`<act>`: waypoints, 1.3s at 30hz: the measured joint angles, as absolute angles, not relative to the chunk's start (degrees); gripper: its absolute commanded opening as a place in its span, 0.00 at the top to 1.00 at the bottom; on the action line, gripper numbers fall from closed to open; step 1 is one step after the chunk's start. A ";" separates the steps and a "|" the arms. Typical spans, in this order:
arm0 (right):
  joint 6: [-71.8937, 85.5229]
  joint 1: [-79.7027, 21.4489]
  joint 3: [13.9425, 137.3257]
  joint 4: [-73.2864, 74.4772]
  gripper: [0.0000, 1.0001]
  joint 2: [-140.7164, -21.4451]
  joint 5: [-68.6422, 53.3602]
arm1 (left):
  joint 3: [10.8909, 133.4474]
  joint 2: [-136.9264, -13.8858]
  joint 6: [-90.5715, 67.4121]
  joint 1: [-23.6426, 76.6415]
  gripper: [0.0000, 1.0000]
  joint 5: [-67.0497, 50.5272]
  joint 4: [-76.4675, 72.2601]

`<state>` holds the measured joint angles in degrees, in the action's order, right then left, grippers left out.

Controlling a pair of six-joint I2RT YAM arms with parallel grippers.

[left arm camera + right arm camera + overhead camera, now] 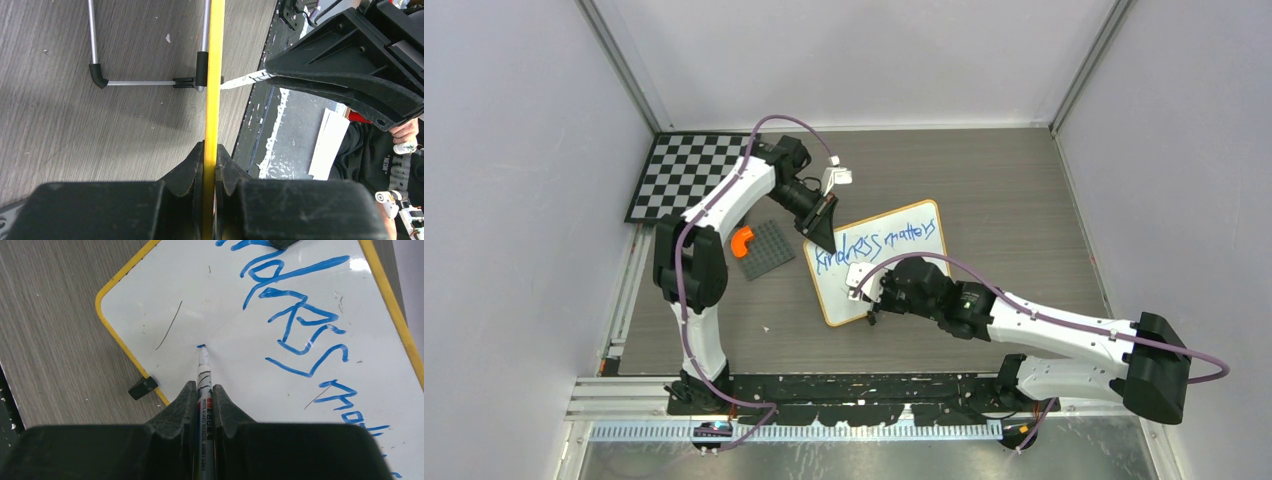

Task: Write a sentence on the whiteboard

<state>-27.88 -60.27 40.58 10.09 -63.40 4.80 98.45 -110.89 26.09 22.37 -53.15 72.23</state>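
The whiteboard (904, 285) lies tilted in the middle of the table, with a thin yellow-orange frame. Blue words (879, 243) reading about "kindness matters" run along its upper part. My left gripper (822, 233) is shut on the board's top-left frame edge (215, 75). My right gripper (867, 292) is shut on a white marker (204, 375). The marker's blue tip touches the board below the first line, beside a small fresh blue dot (200, 346). A black foot (142, 388) shows at the board's edge.
A black-and-white checkerboard (686, 175) lies at the back left. A grey studded plate (769, 248) with an orange piece (742, 240) sits left of the board. A thin metal stand (145, 80) shows under the board. Faint dark stray marks (168, 326) are on the board.
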 measured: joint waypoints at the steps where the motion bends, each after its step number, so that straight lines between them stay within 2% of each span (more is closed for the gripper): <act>1: -27.88 -60.27 40.58 9.87 1.00 -63.44 5.37 | 98.45 -110.93 26.15 22.37 1.00 -53.17 72.29; 10: -28.03 -60.38 40.56 9.43 1.00 -63.42 6.72 | 98.45 -111.11 26.44 22.37 1.00 -53.52 72.60; 23: -28.40 -60.38 40.56 15.77 1.00 -64.07 2.50 | 99.22 -111.39 26.50 22.37 1.00 -53.47 73.14; 39: -26.81 -60.58 40.60 9.85 1.00 -64.14 9.39 | 100.09 -111.96 27.27 22.37 1.00 -53.12 72.95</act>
